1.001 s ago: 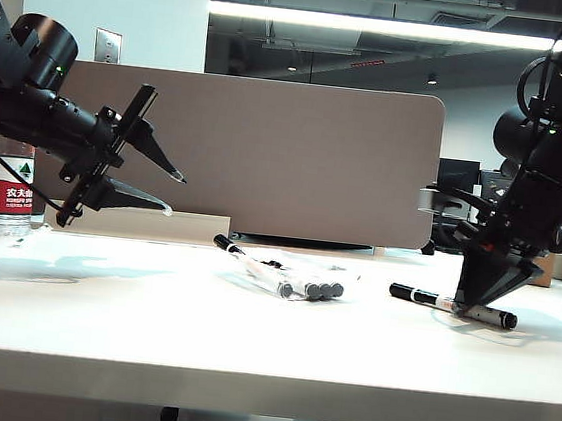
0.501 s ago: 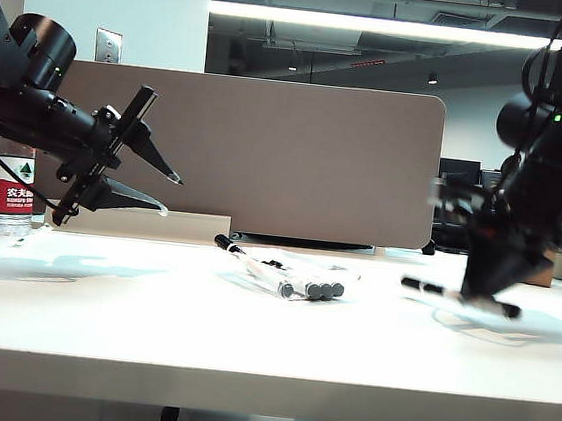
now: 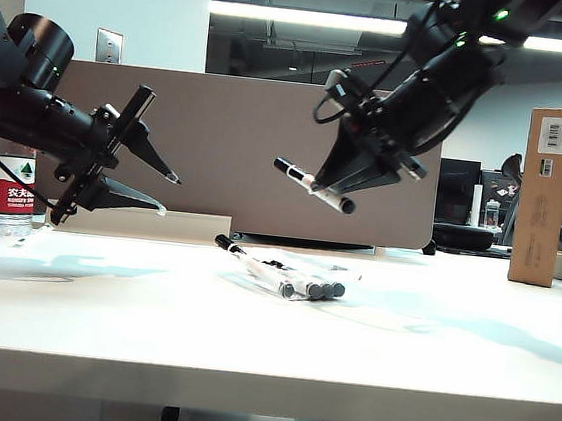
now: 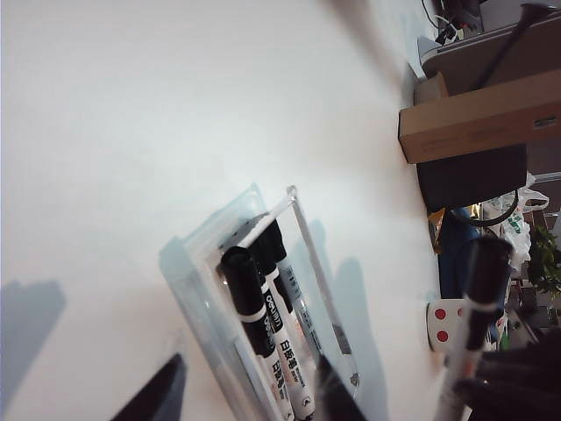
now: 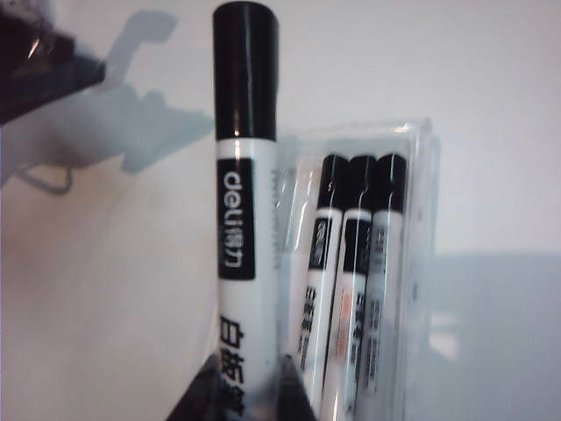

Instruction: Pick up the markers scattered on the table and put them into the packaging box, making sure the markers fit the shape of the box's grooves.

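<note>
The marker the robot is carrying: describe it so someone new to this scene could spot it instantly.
Start at the brown-grey partition panel behind the white table. In front of it, up in the air, the right gripper is shut on one marker, tilted with its black cap up. Unlike the markers lying in the clear packaging box below, it touches neither box nor table.

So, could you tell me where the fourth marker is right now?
The fourth marker is in the air right of centre in the exterior view, clamped in the right gripper, above the packaging box holding three markers.
</note>
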Tool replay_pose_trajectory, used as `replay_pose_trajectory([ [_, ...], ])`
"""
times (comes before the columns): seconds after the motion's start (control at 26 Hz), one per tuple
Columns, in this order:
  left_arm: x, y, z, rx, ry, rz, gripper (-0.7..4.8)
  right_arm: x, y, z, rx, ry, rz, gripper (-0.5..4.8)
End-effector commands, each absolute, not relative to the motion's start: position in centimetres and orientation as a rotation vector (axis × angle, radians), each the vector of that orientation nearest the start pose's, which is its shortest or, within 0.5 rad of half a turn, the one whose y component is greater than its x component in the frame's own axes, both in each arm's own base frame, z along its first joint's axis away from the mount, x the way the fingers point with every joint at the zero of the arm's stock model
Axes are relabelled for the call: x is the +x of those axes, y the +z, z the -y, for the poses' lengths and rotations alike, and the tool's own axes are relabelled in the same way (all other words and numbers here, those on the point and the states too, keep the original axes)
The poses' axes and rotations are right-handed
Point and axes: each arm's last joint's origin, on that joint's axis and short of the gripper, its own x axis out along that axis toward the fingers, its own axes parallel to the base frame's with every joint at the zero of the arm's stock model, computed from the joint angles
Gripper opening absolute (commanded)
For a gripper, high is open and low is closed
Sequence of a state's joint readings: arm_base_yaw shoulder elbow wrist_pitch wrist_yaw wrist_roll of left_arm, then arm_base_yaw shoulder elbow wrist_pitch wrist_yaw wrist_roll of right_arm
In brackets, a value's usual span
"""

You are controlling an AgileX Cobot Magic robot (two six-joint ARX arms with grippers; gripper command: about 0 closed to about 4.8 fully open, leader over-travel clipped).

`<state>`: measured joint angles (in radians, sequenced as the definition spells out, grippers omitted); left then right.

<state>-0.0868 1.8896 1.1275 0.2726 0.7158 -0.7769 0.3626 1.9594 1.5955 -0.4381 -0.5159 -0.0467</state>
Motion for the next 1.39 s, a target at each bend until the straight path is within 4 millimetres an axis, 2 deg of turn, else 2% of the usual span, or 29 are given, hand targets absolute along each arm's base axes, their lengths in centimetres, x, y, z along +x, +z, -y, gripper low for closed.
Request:
replay_pose_trajectory([
  [0.04,39.8,19.1,5.4,-0.860,-0.585,-0.745,1.87,41.0,24.4,-17.6,0.036,0.851,-0.851,-0.09],
  [0.19,39.8,19.1,5.4,-0.860,-0.585,-0.743,1.87,42.0,23.0,-18.5,0.037,0.851,-0.917,-0.09],
  [0.42,39.8,19.1,5.4,-0.858,-0.578,-0.740,1.87,42.0,22.1,-19.5,0.026,0.849,-0.939,-0.08],
  [0.46,39.8,19.1,5.4,-0.858,-0.576,-0.738,1.87,42.0,22.0,-19.5,0.022,0.844,-0.941,0.01],
  [0.58,39.8,19.1,5.4,-0.858,-0.576,-0.738,1.87,42.1,21.5,-19.6,0.020,0.838,-0.952,1.01],
  [0.65,39.8,19.1,5.4,-0.858,-0.576,-0.738,1.87,42.2,21.5,-19.6,0.017,0.835,-0.944,1.18],
  [0.92,39.8,19.1,5.4,-0.858,-0.575,-0.738,1.87,42.3,21.8,-20.1,0.055,0.871,-0.912,1.18],
  [1.16,39.8,19.1,5.4,-0.858,-0.575,-0.738,1.87,41.6,22.0,-22.8,0.016,0.926,-0.838,1.17],
  [1.39,39.8,19.1,5.4,-0.858,-0.577,-0.739,1.87,42.1,21.0,-23.9,-0.050,0.819,-0.785,0.85],
])
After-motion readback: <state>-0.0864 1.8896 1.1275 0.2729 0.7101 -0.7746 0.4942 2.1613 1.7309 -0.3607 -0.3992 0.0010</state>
